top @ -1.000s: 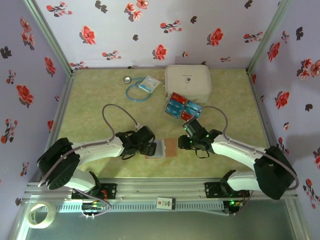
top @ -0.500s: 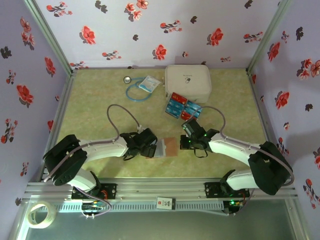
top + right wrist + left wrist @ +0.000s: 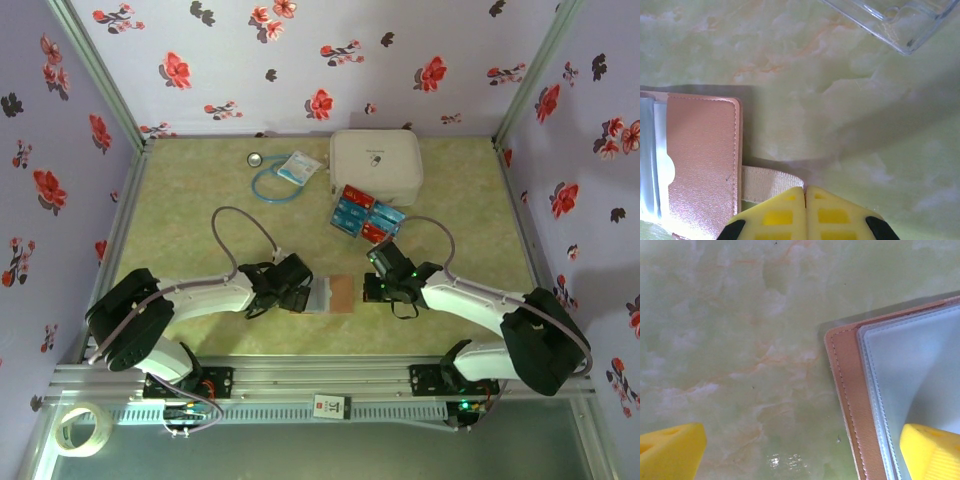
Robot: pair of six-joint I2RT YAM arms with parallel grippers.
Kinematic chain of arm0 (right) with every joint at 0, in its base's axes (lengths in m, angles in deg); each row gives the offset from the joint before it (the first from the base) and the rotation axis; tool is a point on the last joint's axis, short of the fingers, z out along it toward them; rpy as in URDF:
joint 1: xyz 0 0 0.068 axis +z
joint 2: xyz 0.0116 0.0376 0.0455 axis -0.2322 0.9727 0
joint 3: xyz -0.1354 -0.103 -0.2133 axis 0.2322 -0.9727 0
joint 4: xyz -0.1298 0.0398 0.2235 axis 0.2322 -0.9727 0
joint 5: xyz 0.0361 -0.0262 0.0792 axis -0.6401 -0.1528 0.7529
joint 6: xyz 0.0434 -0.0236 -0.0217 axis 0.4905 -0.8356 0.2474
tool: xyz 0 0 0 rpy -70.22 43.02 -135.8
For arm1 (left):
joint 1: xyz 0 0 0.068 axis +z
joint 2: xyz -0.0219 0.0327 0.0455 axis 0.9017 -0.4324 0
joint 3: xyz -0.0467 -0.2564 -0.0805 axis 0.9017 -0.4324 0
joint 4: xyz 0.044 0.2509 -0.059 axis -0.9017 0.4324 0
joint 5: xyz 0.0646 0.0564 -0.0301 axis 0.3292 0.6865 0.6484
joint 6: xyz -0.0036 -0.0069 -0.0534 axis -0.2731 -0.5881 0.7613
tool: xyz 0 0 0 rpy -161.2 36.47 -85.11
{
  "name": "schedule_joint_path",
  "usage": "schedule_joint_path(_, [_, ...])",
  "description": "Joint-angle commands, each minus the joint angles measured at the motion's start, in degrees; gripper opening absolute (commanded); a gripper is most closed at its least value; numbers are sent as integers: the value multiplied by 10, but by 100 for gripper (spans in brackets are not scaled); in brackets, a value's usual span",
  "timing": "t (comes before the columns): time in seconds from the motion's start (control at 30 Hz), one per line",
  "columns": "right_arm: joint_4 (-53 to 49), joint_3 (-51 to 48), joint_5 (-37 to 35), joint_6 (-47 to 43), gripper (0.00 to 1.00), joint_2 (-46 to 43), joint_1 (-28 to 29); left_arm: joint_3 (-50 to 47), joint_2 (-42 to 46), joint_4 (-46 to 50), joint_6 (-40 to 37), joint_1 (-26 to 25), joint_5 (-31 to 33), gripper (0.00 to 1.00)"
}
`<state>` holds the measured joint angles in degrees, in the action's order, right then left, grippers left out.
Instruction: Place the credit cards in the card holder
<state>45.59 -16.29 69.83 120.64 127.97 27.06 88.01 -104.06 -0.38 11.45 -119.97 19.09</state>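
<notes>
The card holder (image 3: 334, 296) lies open on the tabletop (image 3: 200, 220), close to the near edge and between the two arms. Its clear sleeves are on the left and its pinkish flap on the right. The credit cards (image 3: 364, 213), red and blue, sit in a loose cluster farther back, just in front of a white zip case (image 3: 375, 165) and apart from the holder. The left pincer (image 3: 306, 296) is at the holder's left edge, and the right pincer (image 3: 368, 290) is just beside its right edge. A blue looped cord (image 3: 268, 184) and a small packet (image 3: 298, 168) lie at the back left.

Seen from the left wrist, that pincer is spread wide. One yellow finger (image 3: 670, 452) hangs over bare tabletop and the other (image 3: 932, 452) over the clear sleeves (image 3: 910, 360). The holder's stitched corner lies between them. I cannot tell whether either finger touches down.

Seen from the right wrist, the yellow fingers (image 3: 785, 215) are pressed together. Their tips meet right at the end of a pale elastic strap (image 3: 770, 182) that comes out from under the pinkish flap. I cannot tell whether the strap is nipped between them. The corner of a clear plastic box (image 3: 890, 20) lies at the upper right.
</notes>
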Motion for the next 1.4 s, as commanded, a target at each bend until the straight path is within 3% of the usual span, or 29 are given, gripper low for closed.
schedule_joint_path(0.0, [-3,-1,-10,5,0,-7,-6,6,-8,29,-15,5,21,100])
schedule_joint_path(0.27, [-37,29,-8,-9,38,-21,-8,9,14,35,-18,5,15,100])
schedule_joint_path(0.53, [-133,104,-32,-53,53,-84,-32,5,65,41,-17,17,4,100])
schedule_joint_path(0.8, [-186,241,-100,-135,63,-31,-69,-14,129,24,-1,57,-32,100])
schedule_joint_path(1.03, [-229,370,-97,-208,62,98,-70,-56,184,-15,21,120,-114,100])
schedule_joint_path(1.2, [-266,450,-68,-243,50,191,-70,-72,202,-27,20,157,-154,100])
schedule_joint_path(1.37, [-279,494,-74,-266,45,249,-70,-74,194,-27,14,171,-172,100])
